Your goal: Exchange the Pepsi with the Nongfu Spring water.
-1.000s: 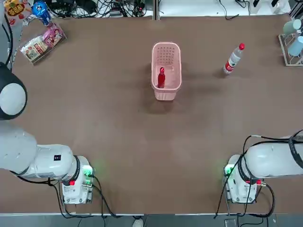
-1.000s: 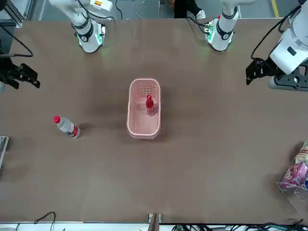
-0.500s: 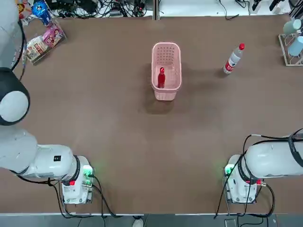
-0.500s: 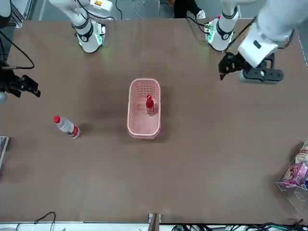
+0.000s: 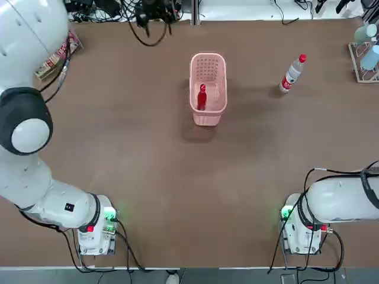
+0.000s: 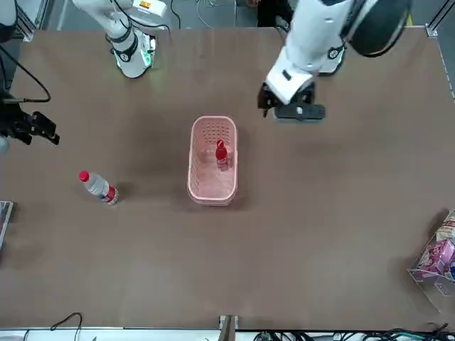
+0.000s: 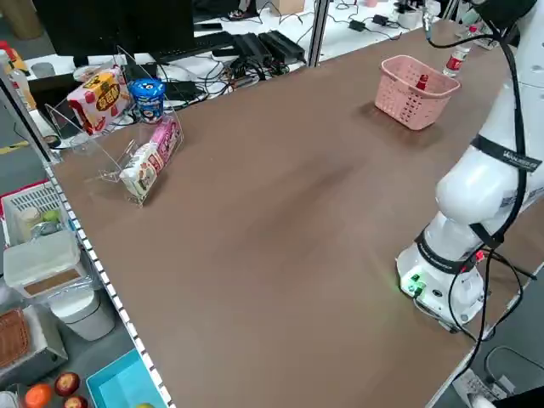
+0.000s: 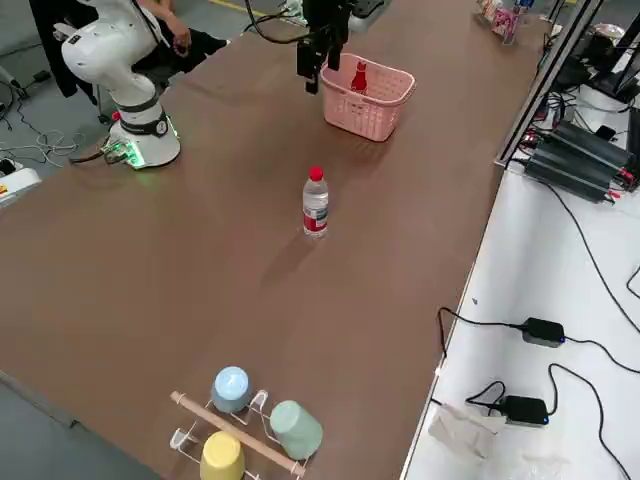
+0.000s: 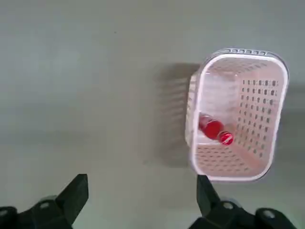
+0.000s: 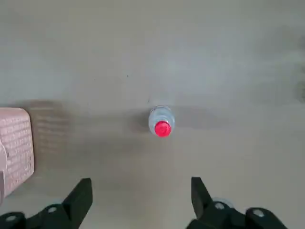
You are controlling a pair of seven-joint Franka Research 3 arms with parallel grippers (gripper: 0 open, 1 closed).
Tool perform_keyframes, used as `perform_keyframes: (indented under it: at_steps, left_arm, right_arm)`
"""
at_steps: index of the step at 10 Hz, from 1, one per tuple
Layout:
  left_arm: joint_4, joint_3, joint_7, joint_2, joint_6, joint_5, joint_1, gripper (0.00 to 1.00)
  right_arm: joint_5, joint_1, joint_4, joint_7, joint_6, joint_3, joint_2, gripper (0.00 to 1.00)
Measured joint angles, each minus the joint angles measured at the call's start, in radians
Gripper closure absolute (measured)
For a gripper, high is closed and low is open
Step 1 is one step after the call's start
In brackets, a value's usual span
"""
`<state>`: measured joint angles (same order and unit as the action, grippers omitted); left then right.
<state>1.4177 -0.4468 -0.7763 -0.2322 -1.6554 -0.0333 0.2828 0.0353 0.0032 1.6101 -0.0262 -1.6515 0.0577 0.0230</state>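
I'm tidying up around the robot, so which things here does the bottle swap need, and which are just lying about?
Needed:
- Pepsi bottle
- Nongfu Spring water bottle
- pink basket, holding the Pepsi

Lying about:
- rack of cups
- snack packets
- blue can

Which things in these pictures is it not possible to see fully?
- Snacks, top view: partly behind left arm.
- Snacks, front view: cut by the picture's edge.
- Red bottle's label, left wrist view: too small to read.
- Rack, front view: cut by the edge.
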Motion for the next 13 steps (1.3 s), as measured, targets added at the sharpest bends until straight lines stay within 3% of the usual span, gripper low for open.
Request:
perform_keyframes:
  at_steps: [2, 5, 9, 11, 13]
  left_arm:
    - [0.002, 0.0, -0.135, -0.062, -0.105, -0.037, 0.104, 0.0]
    - [-0.009, 0.006, -0.283, -0.207, -0.212, -0.18, 0.246, 0.03]
    - [-0.11, 0.046, -0.307, -0.395, -0.258, -0.215, 0.32, 0.1]
    - [-0.116, 0.07, -0.307, -0.434, -0.309, -0.218, 0.342, 0.17]
    - [-0.119, 0.097, -0.307, -0.459, -0.32, -0.22, 0.373, 0.23]
  right_arm:
    - [0.0, -0.014, 0.083, 0.0, -0.134, 0.001, 0.022, 0.19]
    - [0.0, -0.026, 0.238, 0.0, -0.35, 0.002, 0.05, 0.19]
    - [0.0, -0.045, 0.35, 0.0, -0.477, 0.0, 0.076, 0.19]
    - [0.0, -0.042, 0.421, -0.003, -0.536, -0.005, 0.082, 0.19]
    - [0.0, -0.04, 0.439, -0.012, -0.539, -0.009, 0.082, 0.19]
